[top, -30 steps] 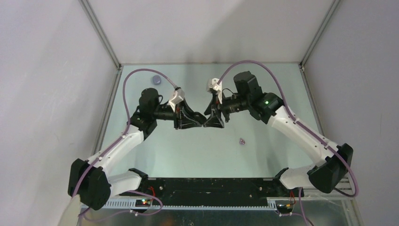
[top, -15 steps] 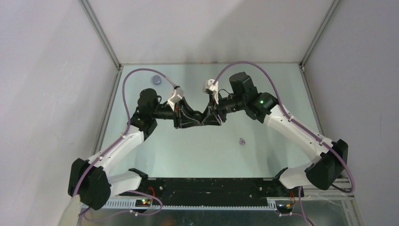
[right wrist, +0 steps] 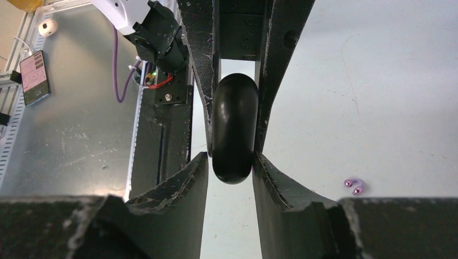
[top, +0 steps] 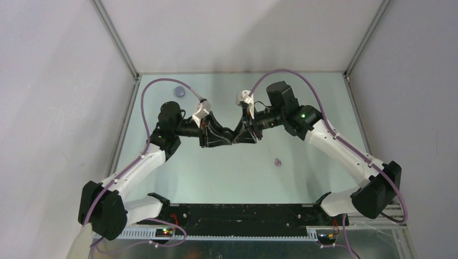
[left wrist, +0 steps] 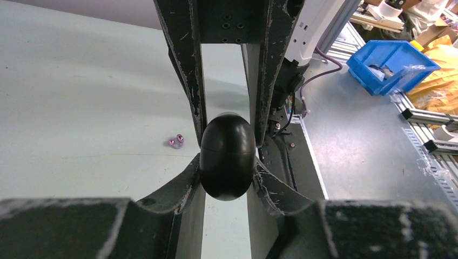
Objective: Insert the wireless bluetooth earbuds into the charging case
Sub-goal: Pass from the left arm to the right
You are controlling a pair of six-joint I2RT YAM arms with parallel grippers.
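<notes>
- Top view: the left fingers point(top: 219, 138) and the right fingers point(top: 247, 135) are brought tip to tip above the tabletop point(top: 324, 108). What is held between them is hidden here. A pair of pale lilac earbuds point(top: 278, 161) is seen lying on the tabletop, nearer the arm bases than the fingertips and on the right fingers' side, well apart from them. A small round bluish object point(top: 179, 91) is seen far behind the left fingers.
- Left wrist view: a black egg-shaped charging case point(left wrist: 227, 156), closed, is clamped between the left fingers point(left wrist: 175, 195). The right fingers point(left wrist: 186, 65) are pressed against its far half from both sides. The earbuds point(left wrist: 176, 141) lie touching each other, left of the fingertips.
- Right wrist view: the charging case point(right wrist: 234, 127) is gripped at its near end by the right fingers point(right wrist: 189, 183) and flanked beyond by the left fingers point(right wrist: 202, 48). The earbuds point(right wrist: 354, 186) are seen off to the right of the fingers.
</notes>
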